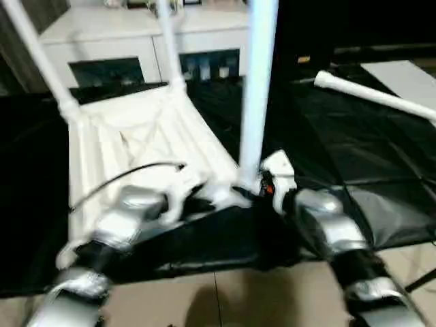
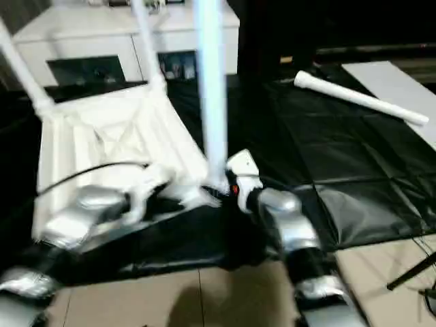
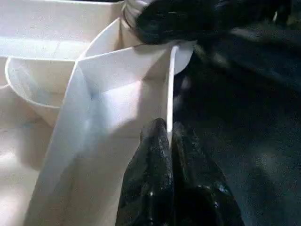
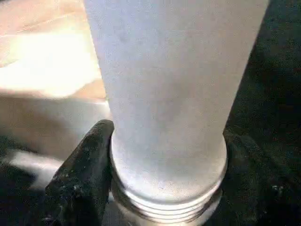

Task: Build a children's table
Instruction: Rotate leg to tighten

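The children's table lies upside down on the black mat, its ribbed white top [image 1: 136, 136] facing up. Two legs [image 1: 41, 54] [image 1: 169, 41] stand at its far corners. A third leg [image 1: 257, 88] stands upright at the near right corner, its threaded end [image 4: 164, 202] at the socket. My right gripper [image 4: 167, 160] is shut on that leg's base, one black finger [image 4: 87, 165] on each side. My left gripper [image 3: 168, 136] is shut on the thin near rim [image 3: 170, 84] of the top. A fourth leg [image 1: 375, 95] lies loose on the mat at the far right.
A white cabinet [image 1: 136, 34] with glass doors stands behind the table. The black mat [image 1: 340, 150] covers a work table, with wrinkles at the right. Beige floor tiles [image 1: 225, 300] run along the near edge. A black cable [image 1: 122, 176] arcs over my left forearm.
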Motion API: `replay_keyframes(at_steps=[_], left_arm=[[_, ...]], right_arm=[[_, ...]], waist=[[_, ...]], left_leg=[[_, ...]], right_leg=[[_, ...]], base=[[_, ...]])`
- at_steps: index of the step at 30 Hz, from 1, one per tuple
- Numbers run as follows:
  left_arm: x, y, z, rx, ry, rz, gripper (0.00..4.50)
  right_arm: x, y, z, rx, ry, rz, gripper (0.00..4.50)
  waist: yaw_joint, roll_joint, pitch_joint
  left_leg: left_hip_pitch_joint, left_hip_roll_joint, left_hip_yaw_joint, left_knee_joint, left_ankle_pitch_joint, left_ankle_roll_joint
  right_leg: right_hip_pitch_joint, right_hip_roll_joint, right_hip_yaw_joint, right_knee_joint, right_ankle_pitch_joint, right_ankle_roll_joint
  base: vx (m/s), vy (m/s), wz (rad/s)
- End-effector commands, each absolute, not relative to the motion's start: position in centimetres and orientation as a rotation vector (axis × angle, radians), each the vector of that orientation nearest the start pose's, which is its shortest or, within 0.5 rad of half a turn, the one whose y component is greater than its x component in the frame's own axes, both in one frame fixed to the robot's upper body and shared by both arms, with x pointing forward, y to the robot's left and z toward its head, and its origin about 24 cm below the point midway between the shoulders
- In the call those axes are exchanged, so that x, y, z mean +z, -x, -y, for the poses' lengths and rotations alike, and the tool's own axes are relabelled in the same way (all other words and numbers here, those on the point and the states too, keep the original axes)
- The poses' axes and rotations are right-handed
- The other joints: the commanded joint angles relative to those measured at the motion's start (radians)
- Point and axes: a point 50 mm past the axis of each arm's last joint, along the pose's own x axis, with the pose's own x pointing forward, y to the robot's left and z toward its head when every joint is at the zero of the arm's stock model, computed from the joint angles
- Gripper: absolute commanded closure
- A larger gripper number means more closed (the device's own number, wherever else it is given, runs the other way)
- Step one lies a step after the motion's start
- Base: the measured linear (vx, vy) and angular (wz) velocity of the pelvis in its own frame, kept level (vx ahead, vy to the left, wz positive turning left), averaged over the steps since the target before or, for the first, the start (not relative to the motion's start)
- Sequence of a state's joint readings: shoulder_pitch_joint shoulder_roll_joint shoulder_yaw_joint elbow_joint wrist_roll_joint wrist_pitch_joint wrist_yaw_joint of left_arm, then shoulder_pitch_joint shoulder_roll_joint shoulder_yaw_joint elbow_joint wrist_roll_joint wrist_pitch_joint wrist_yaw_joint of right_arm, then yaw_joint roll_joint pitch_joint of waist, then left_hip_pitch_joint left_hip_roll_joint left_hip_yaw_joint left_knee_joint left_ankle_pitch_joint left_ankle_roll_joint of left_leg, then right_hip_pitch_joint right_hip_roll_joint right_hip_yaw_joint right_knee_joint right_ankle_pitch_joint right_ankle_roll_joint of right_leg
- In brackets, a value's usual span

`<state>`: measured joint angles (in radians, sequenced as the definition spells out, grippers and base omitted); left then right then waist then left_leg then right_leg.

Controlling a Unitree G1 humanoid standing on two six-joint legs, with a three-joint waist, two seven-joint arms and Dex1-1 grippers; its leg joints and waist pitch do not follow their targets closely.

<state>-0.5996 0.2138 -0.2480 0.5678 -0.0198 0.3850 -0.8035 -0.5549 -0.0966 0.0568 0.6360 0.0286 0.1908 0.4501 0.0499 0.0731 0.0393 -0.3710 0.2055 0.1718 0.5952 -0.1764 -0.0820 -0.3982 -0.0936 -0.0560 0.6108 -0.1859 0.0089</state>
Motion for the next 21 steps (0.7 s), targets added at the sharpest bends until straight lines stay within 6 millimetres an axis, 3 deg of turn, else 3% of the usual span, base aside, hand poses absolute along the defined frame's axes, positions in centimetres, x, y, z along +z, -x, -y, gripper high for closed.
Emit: replay_keyframes(at_steps=[1,3,4,5,8,9,13,16,21], left_arm=[[4.0,-34.2,-9.7,-0.755,-0.166,-0.522,4.5],[4.0,-34.3,-9.3,-0.736,-0.17,-0.514,4.5],[3.9,-34.6,-8.6,-0.716,-0.192,-0.498,4.5],[3.9,-34.6,-8.5,-0.717,-0.198,-0.493,4.5],[3.8,-34.6,-8.0,-0.739,-0.237,-0.485,4.5],[3.8,-34.6,-8.0,-0.739,-0.237,-0.485,4.5],[3.7,-34.5,-8.1,-0.766,-0.267,-0.475,4.5],[3.7,-34.5,-8.0,-0.779,-0.27,-0.456,4.5],[4.9,-35.0,-7.4,-0.794,-0.286,-0.323,4.5]], right_arm=[[1.1,-33.5,10.1,0.425,0.026,-0.434,1.77],[1.1,-33.7,9.9,0.385,0.012,-0.436,1.77],[1.3,-34.1,9.6,0.337,0.027,-0.431,1.77],[1.3,-34.2,9.5,0.33,0.029,-0.43,1.77],[1.7,-34.4,8.8,0.376,0.002,-0.401,1.77],[1.7,-34.4,8.8,0.376,0.002,-0.401,1.21],[2.2,-34.6,9.0,0.388,0.012,-0.365,0.85],[2.4,-34.8,9.4,0.368,0.018,-0.344,0.73],[3.0,-34.8,9.9,0.376,0.066,-0.292,0.58]], waist=[[-0.012,-0.013,-0.047],[-0.012,-0.015,-0.049],[-0.011,-0.007,-0.051],[-0.016,-0.014,-0.051],[-0.016,-0.016,-0.053],[-0.016,-0.015,-0.054],[-0.025,-0.017,-0.053],[-0.024,-0.017,-0.053],[-0.021,-0.016,-0.052]], left_leg=[[0.017,0.004,0.0,-0.082,-0.352,-0.014],[0.018,0.003,-0.004,-0.083,-0.361,-0.015],[0.016,0.002,-0.004,-0.083,-0.354,-0.011],[0.017,-0.001,-0.004,-0.083,-0.365,-0.007],[0.011,-0.002,-0.005,-0.084,-0.354,0.011],[0.009,-0.001,-0.005,-0.085,-0.341,0.019],[-0.005,-0.002,-0.01,-0.088,-0.324,0.029],[0.005,-0.002,-0.006,-0.084,-0.341,0.033],[0.003,-0.002,-0.005,-0.087,-0.338,0.035]], right_leg=[[0.026,-0.037,0.03,-0.101,-0.421,-0.162],[0.028,-0.035,0.027,-0.102,-0.432,-0.154],[0.029,-0.035,0.029,-0.102,-0.412,-0.151],[0.029,-0.031,0.029,-0.103,-0.403,-0.15],[0.03,-0.032,0.033,-0.103,-0.38,-0.153],[0.032,-0.033,0.035,-0.101,-0.36,-0.156],[0.042,-0.033,0.032,-0.096,-0.347,-0.156],[0.033,-0.036,0.035,-0.104,-0.387,-0.16],[0.032,-0.032,0.036,-0.107,-0.386,-0.151]], base=[[0.0,0.0,0.0],[0.0,0.0,0.0],[0.0,0.0,0.0],[0.0,0.0,0.0],[0.0,0.0,0.0],[0.0,0.0,0.0],[0.0,0.0,0.0],[0.0,0.0,0.0],[0.0,0.0,0.0]])
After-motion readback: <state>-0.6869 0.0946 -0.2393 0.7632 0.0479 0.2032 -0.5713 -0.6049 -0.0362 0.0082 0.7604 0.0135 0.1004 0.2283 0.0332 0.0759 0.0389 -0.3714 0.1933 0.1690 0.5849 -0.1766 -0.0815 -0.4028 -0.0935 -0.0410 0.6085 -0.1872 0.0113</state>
